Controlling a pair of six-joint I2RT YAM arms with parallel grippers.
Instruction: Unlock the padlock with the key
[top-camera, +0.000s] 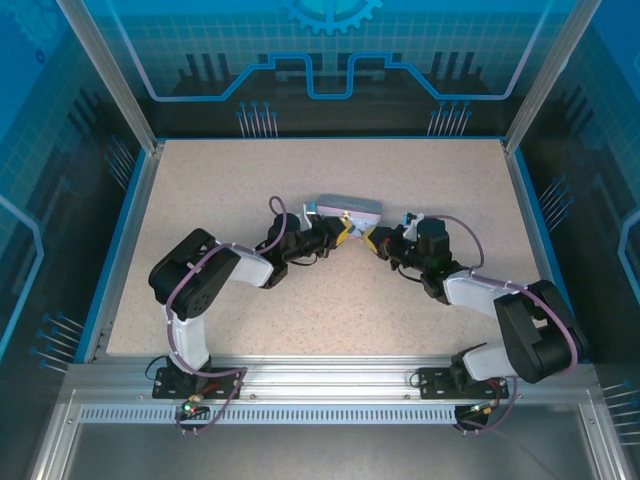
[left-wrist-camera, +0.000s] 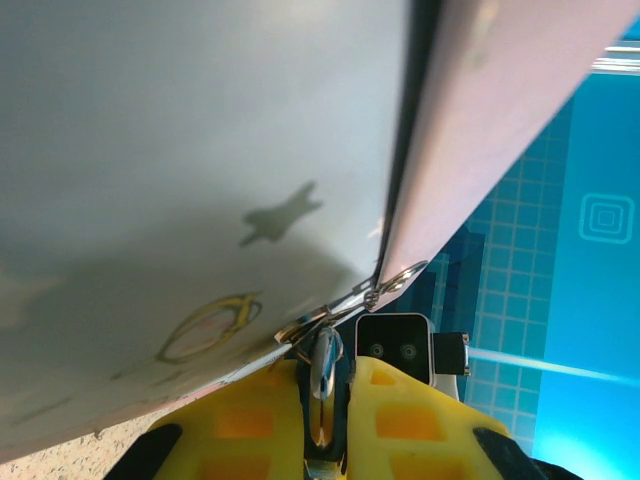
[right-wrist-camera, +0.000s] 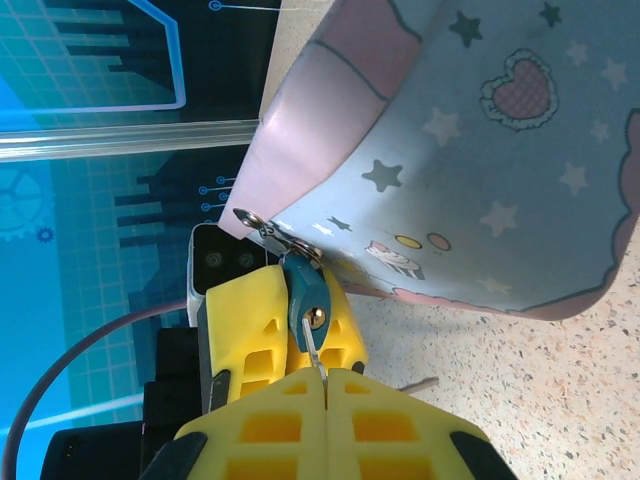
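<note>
The pale blue cartoon tin (top-camera: 348, 208) lies mid-table, and both grippers meet at its near edge. The small bluish padlock (right-wrist-camera: 304, 295) hangs from the tin's metal clasp (right-wrist-camera: 290, 243). My left gripper (left-wrist-camera: 325, 368) is shut on the padlock (left-wrist-camera: 324, 372), seen edge-on there. Its yellow fingers (right-wrist-camera: 245, 320) flank the lock in the right wrist view. My right gripper (right-wrist-camera: 325, 378) is shut on the thin key (right-wrist-camera: 313, 348). The key's tip touches the rim of the brass keyhole (right-wrist-camera: 316, 317); I cannot tell whether it is inserted. From above, the left gripper (top-camera: 349, 232) and right gripper (top-camera: 373, 240) almost touch.
The tin (left-wrist-camera: 200, 150) looms close over the left fingers. The right wrist camera (left-wrist-camera: 395, 346) sits just beyond the lock. Speckled table (top-camera: 300, 300) stretches around the arms, bounded by blue enclosure walls (top-camera: 130, 190). A thin pale sliver (right-wrist-camera: 420, 384) lies on the table.
</note>
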